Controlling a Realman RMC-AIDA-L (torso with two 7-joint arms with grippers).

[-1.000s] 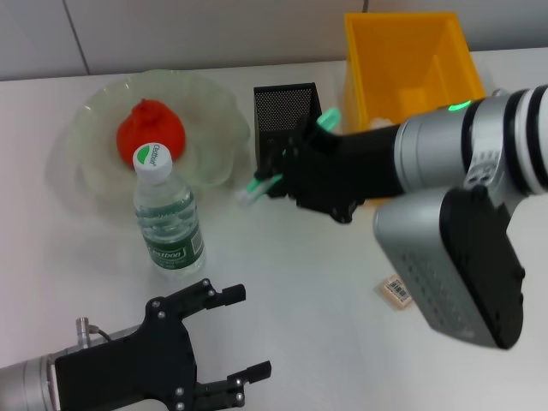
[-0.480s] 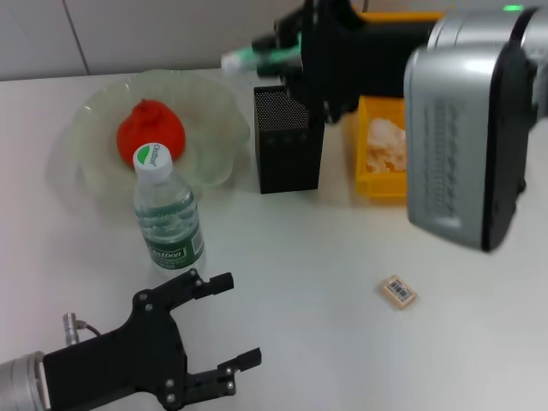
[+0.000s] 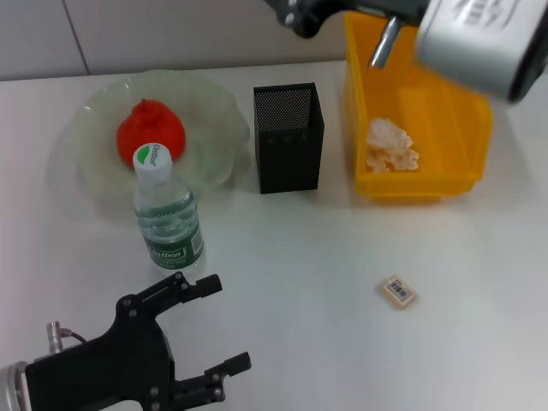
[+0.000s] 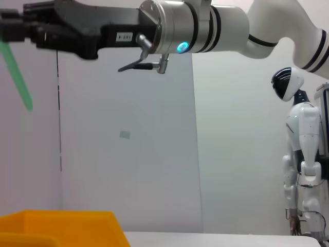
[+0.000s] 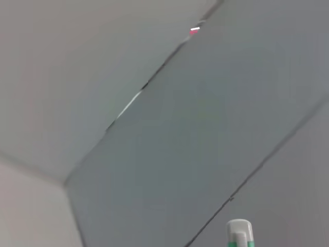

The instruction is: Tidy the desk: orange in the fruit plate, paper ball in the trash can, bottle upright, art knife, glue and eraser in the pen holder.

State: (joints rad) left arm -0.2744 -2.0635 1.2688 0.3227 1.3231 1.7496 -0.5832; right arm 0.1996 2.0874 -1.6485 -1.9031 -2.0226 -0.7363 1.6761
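Note:
My right arm [image 3: 462, 34] reaches across the top of the head view, and its gripper is cut off by the top edge there. The left wrist view shows the right gripper [image 4: 7, 37] high in the air, shut on a green stick-like item [image 4: 18, 77]. I cannot tell whether that item is the art knife or the glue. Its white and green tip shows in the right wrist view [image 5: 239, 234]. The black mesh pen holder [image 3: 288, 137] stands mid-table. The eraser [image 3: 398, 291] lies on the table at the right. My left gripper [image 3: 224, 324] is open and empty at the near left.
The orange [image 3: 151, 133] sits in the glass fruit plate [image 3: 214, 111]. The bottle [image 3: 167, 218] stands upright in front of the plate. The paper ball [image 3: 390, 145] lies in the yellow bin [image 3: 479, 128], to the right of the pen holder.
My right arm has risen from beside the pen holder and partly left the head view at the top, carrying the green item. My left gripper has drifted slightly to the left and higher.

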